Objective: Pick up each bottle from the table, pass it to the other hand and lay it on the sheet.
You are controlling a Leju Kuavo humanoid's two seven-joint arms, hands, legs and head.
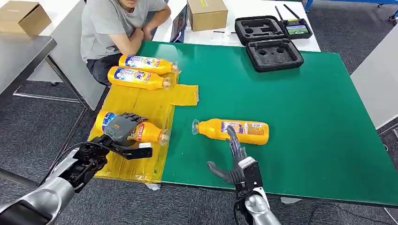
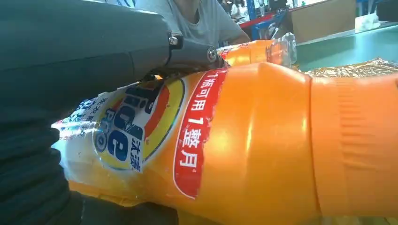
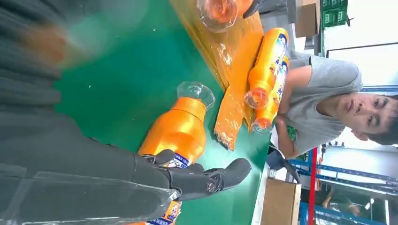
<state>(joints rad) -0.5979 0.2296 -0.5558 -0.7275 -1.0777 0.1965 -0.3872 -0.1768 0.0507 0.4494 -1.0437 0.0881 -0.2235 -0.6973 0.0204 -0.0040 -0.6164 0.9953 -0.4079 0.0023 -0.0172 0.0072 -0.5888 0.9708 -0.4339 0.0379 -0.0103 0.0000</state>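
Note:
An orange bottle lies on the yellow sheet near its front end, clear cap pointing right. My left hand grips it from above, fingers curled over the labelled body. A second orange bottle lies on the green table, cap pointing left. My right hand is just in front of it, holding nothing; its fingers are spread and one long finger reaches up against the label. Two more bottles lie side by side at the sheet's far end.
A person sits at the table's far left corner, arms folded by the sheet. A black foam case, a controller, a tablet and a cardboard box stand at the back.

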